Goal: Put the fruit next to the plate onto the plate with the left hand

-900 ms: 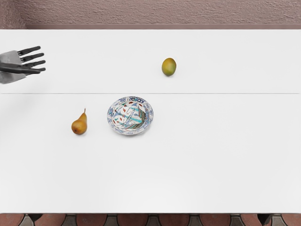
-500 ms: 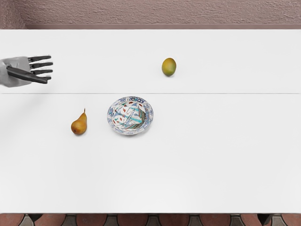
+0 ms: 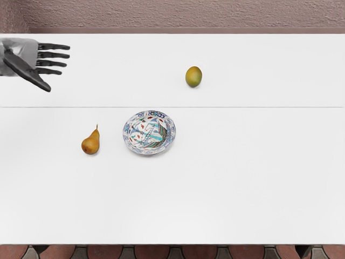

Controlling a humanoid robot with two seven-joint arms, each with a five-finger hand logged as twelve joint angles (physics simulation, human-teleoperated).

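I have the grey-and-black left robot hand (image 3: 31, 58) at the far left of the scene, its arm coming in from the left edge, above the far part of the flat white counter (image 3: 242, 183). The robot hand is wide. Its four dark fingers (image 3: 56, 54) stretch out to the right, a little apart from one another, and the dark thumb (image 3: 29, 75) angles toward the near right below them. It holds nothing.

The small golden-brown pear (image 3: 90, 143) with a short stem lies on the counter left of centre, stem pointing to the far side. It is to the near right of the robot hand and well apart from it.

Just to the right of the pear is the round, shallow ceramic plate (image 3: 127, 132), painted in blue, teal and red on white. A narrow strip of bare counter separates the two, so the pear rests beside the plate, not on it.

A green-and-yellow oval fruit, a mango (image 3: 193, 76) by the look of it, lies to the far right of the plate and well apart from it.

A thin seam (image 3: 269, 107) runs left to right across the counter. The robot hand and the mango are on its far side, the pear and the plate on its near side, with the plate's far rim just short of the line.

A rough pinkish-brown wall (image 3: 188, 13) runs behind the far edge of the counter. Dark reddish floor tiles (image 3: 161, 252) show below its near edge.
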